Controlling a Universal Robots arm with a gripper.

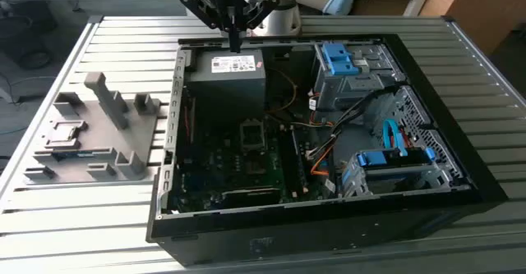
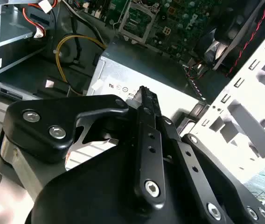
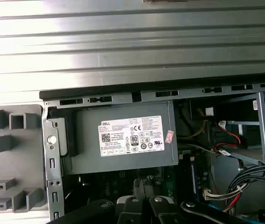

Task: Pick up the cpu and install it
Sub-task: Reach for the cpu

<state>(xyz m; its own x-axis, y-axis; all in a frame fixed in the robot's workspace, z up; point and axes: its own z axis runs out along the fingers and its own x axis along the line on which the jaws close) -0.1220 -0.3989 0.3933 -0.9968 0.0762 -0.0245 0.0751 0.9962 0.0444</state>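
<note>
The cpu (image 1: 69, 130) appears as a small flat grey square. It lies level in a recess of the grey fixture (image 1: 123, 126), at the exterior view's left of the PC case (image 1: 460, 163).

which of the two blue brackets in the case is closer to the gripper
The blue bracket beside the grey power supply, where the gripper hangs; the other blue bracket sits at the opposite end.

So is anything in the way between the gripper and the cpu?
Yes, the fixture's tall grey post. The gripper hangs above the power supply and looks higher than the case wall. The cpu seems to sit uncovered on the grey tray outside.
</note>
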